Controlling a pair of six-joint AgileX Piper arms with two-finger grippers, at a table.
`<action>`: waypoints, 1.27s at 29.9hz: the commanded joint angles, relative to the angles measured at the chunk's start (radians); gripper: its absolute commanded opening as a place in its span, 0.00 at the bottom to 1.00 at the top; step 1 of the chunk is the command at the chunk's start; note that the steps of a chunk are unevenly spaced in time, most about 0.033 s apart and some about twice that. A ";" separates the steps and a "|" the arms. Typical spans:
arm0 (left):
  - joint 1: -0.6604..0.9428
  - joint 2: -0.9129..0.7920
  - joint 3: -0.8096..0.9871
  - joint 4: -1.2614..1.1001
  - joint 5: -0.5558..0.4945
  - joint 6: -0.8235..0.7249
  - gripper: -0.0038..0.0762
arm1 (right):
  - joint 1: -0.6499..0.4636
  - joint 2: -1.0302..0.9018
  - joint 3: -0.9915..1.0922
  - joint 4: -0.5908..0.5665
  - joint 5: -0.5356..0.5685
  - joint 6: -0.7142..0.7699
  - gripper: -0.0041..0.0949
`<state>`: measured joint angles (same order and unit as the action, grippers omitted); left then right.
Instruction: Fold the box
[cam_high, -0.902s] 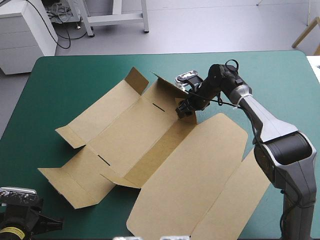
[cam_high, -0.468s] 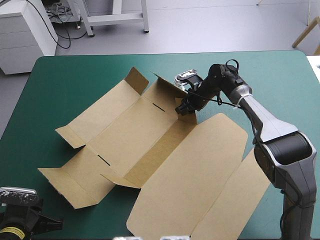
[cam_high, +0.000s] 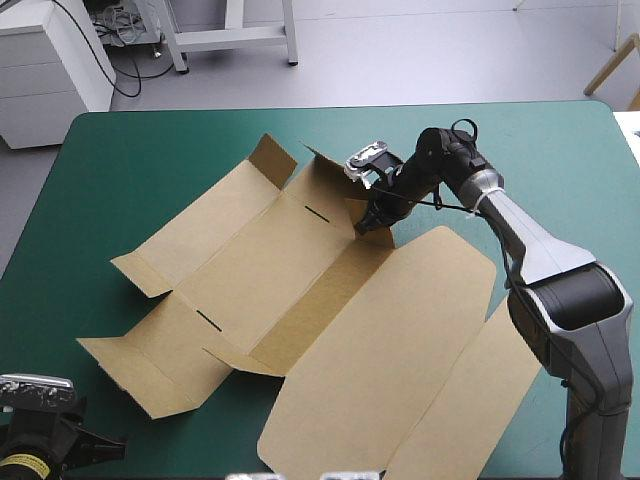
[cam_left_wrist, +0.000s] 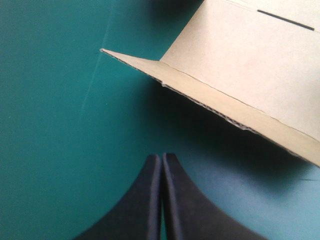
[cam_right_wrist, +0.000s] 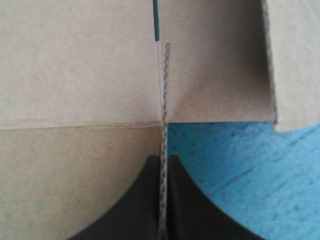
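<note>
Right gripper (cam_right_wrist: 164, 159): black fingers all but closed, pinching a thin flap (cam_right_wrist: 164, 90) of the box (cam_high: 330, 300) edge-on, corrugated edge running straight up between them. Grips at the box's far end, just beside the slot (cam_high: 318, 214) cut in the middle panel, with the flap stood upright off the board. Past the grip, a crease across the brown panel; to one side of the flap, bare teal-green cover (cam_high: 150, 150) and another part of the box.

Left gripper (cam_left_wrist: 161, 156): fingers pressed together in one pointed arch, holding nothing, poised over the cover just off the box's near left corner, apart from the board. Ahead of it, a raised edge of the box with shadow beneath, and a second slot (cam_left_wrist: 285, 19) farther in.

Box itself: opened out across the middle of the cover, lid panel (cam_high: 400, 340) spread flat at the box's near right, side wing (cam_high: 200, 235) partly lifted at its far left
</note>
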<state>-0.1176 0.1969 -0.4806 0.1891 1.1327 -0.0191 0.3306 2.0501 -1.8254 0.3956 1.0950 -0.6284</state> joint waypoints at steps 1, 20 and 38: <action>-0.001 0.010 -0.020 0.003 -0.050 -0.009 0.04 | -0.002 -0.059 -0.032 0.017 -0.027 -0.117 0.03; -0.001 0.010 -0.020 0.000 -0.050 0.011 0.04 | 0.093 -0.059 -0.032 0.165 -0.185 -0.844 0.02; -0.001 0.010 -0.020 0.000 -0.050 0.011 0.04 | 0.249 -0.057 -0.032 0.162 -0.181 -0.847 0.02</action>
<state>-0.1176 0.1969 -0.4806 0.1908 1.1315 0.0000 0.5719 2.0508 -1.8254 0.5078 0.9198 -1.4702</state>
